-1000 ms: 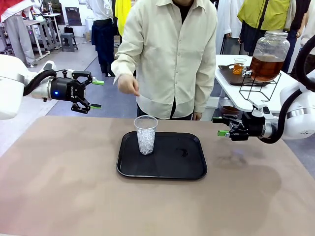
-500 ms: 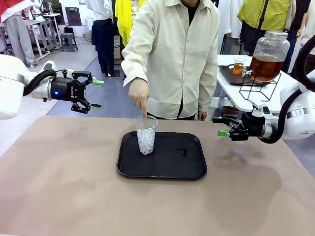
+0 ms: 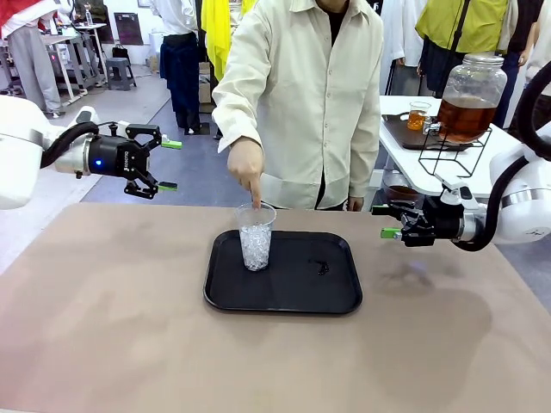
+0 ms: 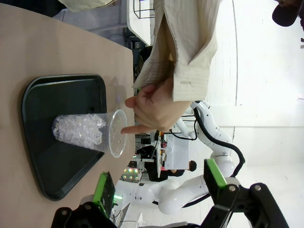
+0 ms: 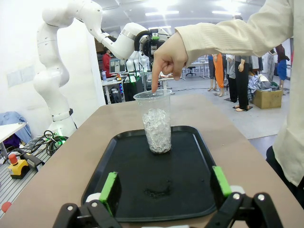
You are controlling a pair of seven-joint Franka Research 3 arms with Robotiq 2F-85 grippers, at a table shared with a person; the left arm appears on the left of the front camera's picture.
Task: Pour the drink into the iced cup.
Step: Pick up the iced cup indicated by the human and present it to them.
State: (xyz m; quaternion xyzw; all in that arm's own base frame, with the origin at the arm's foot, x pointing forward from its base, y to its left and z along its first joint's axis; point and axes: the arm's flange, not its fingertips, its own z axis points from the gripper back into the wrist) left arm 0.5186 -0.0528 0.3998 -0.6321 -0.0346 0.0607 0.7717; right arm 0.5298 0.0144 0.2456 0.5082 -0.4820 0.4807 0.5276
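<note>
The iced cup (image 3: 256,237), clear plastic and about half full of ice, stands upright at the back left of a black tray (image 3: 297,292). A person's hand (image 3: 245,163) points one finger down at the cup's rim. The drink (image 3: 465,116) is amber liquid in a big glass jar on a wire stand on the white side table, far right. My left gripper (image 3: 168,163) hangs open above the table's far left. My right gripper (image 3: 387,221) is open, right of the tray. The wrist views show the cup (image 4: 88,133) (image 5: 156,121) beyond the open left gripper (image 4: 160,180) and right gripper (image 5: 166,185).
A small cup of amber liquid (image 3: 418,117) sits on a dark tray beside the jar. A small dark spot (image 3: 321,268) lies on the black tray's right half. The person stands at the far edge, leaning over the tray. The brown table (image 3: 129,344) spreads wide around it.
The person's hand came from beside the body down to the cup and now points a finger at its rim. Both arms have stayed still.
</note>
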